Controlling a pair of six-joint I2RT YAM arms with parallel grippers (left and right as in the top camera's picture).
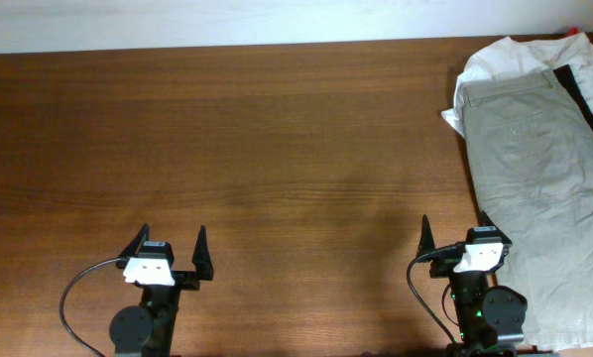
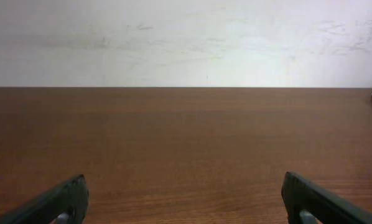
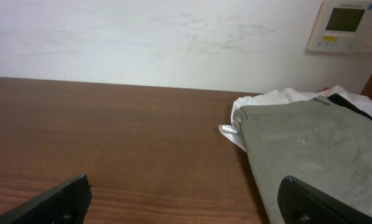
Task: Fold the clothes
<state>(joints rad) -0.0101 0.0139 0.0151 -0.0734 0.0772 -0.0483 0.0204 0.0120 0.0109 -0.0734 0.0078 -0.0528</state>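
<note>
A pair of khaki trousers [image 1: 539,178] lies flat along the right side of the table, on top of a white garment [image 1: 505,59] and a dark one [image 1: 586,84] at the far right. In the right wrist view the trousers [image 3: 316,149] and the white garment [image 3: 273,98] lie ahead to the right. My left gripper [image 1: 168,242] is open and empty near the front edge at the left, over bare wood [image 2: 185,186]. My right gripper [image 1: 460,236] is open and empty at the front right, its right finger over the trousers' left edge [image 3: 185,190].
The brown wooden table [image 1: 257,149] runs up to a white wall at the back. A wall control panel [image 3: 344,25] hangs at the far right. Black cables loop beside each arm base at the front edge.
</note>
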